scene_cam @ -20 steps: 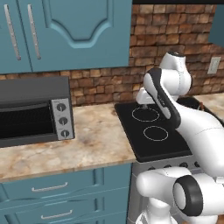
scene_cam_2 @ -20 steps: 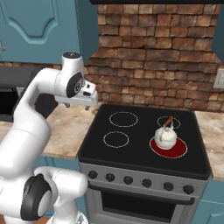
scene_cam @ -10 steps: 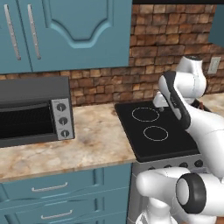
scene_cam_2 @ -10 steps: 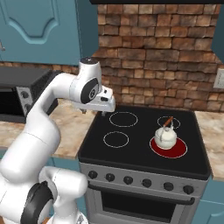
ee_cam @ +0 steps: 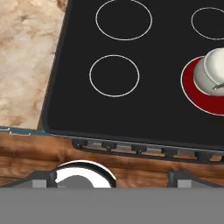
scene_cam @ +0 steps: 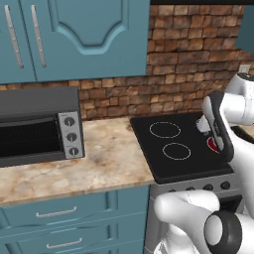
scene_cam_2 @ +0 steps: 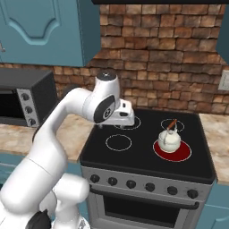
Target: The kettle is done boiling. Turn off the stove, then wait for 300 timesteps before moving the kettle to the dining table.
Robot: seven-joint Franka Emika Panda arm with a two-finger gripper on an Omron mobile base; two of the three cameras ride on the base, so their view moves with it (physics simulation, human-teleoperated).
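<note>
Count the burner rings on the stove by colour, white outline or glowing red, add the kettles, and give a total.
White outline rings: 3
Glowing red rings: 1
Kettles: 1
Total: 5

Black shiny stove (scene_cam_2: pixel 147 156) top with thin white rings and one glowing red ring (scene_cam_2: pixel 172 151) under a small white kettle (scene_cam_2: pixel 169 140) with a brown-orange tip on its handle, plus a grey steel front with a row of black knobs (scene_cam_2: pixel 142 186). Brown and reddish brick wall (scene_cam_2: pixel 165 58) at the far side, blue-green cupboards (scene_cam: pixel 74 37) with silver handles, and a speckled beige and tan stone counter (scene_cam: pixel 89 163). Dark grey toaster oven (scene_cam: pixel 37 126) on the left with a light grey panel and three dark knobs.
</note>
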